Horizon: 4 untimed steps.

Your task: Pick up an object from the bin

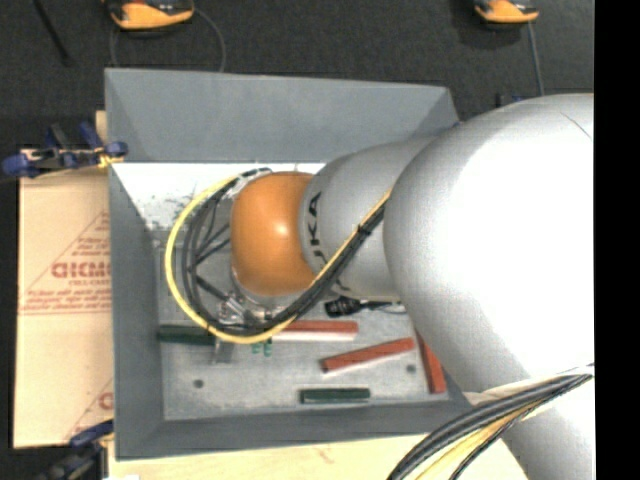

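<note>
arm [480, 248] enters from the right of the camera view, its silver body covering the right part of the bin [135, 368]. wrist sits over the left-middle of the bin floor, with the orange cover [268, 233] on top and a loop of yellow and black cables [178, 243] bowing out to its left. jaws: under the cover, hidden by wrist and cables; cannot tell whether they are open, closed or gripping anything. a bit of bright metal shows at the cover's lower edge, close above the floor. things nearest that spot: a dark green stick [183, 336], lying flat, running from under the cable loop toward the left wall; a small green piece [262, 348] just below the metal part; a red-brown stick [318, 330], lying flat, running off to the right. the dark green stick and the red-brown stick lie roughly in one line, the wrist above the place where their near ends come together. cannot tell which of these, if any, is between the jaws. toward the front wall: another red-brown stick [368, 356], tilted up slightly to the right, just below the first one and apart from it; a third red stick [433, 368] at the right, steeply angled, upper end under the arm; a dark green bar [335, 396], flat, alone near the front wall, well apart from the wrist.
</note>
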{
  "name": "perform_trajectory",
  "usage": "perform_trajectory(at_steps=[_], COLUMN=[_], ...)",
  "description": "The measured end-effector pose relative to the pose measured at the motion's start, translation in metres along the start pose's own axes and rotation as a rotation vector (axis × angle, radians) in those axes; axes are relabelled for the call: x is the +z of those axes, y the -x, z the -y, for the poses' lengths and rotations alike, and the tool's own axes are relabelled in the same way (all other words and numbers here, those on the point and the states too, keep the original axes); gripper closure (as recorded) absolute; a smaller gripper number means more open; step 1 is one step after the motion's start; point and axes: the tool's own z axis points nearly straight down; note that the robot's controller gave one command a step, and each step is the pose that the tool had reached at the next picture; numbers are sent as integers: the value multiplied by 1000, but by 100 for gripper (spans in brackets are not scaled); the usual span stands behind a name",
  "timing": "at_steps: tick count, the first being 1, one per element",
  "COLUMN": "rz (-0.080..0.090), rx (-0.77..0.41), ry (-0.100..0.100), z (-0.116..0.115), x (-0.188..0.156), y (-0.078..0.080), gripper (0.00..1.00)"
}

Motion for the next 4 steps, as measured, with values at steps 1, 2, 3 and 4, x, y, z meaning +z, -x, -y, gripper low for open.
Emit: perform_trajectory(at_steps=[1,2,3,4], rz=[10,2,-5,1], rx=[-62,-61,-192,-187], ry=[2,-1,-5,0], z=[-8,-8,-29,-31], x=[-132,-127,5,0], y=[3,1,-14,-12], gripper=[100,0,0,100])
